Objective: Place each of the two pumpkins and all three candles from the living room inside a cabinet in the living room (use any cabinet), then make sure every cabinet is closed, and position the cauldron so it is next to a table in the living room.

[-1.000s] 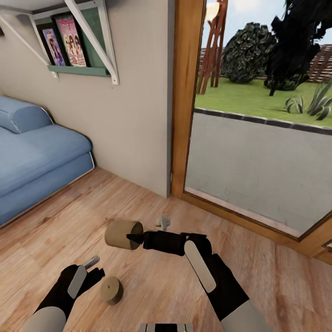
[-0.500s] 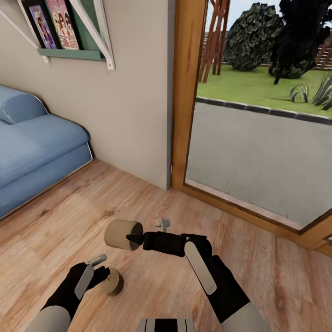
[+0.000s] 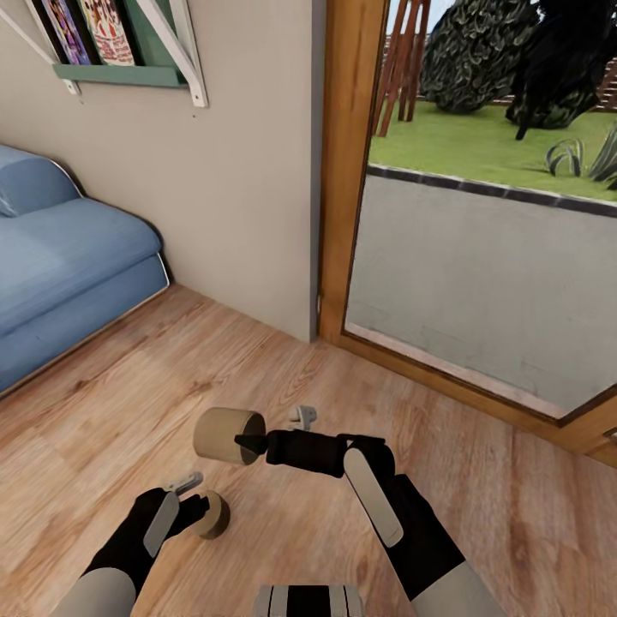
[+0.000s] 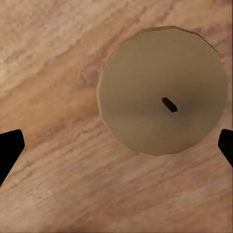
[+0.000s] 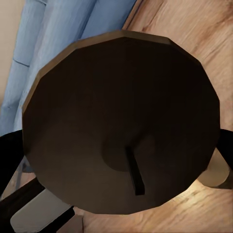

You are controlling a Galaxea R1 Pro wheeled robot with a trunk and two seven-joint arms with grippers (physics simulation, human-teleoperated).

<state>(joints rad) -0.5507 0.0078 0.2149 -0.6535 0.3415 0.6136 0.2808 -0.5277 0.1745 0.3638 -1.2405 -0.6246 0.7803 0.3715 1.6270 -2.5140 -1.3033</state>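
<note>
Since the earlier frames, left claw had closed in on the floor candle until its fingers overlapped it; view tilted downward.

Candles: two. One, beige, held sideways in the right claw, fingers clamped on it above the floor; its wick end faced the right wrist camera. One stood upright on the floor, wick up, beyond the left claw's wide-spread fingertips.

Shelf: green, wall-mounted, holding upright picture books.

Room: wooden plank floor, blue sofa, beige wall, wood-framed glass door onto a garden.
</note>
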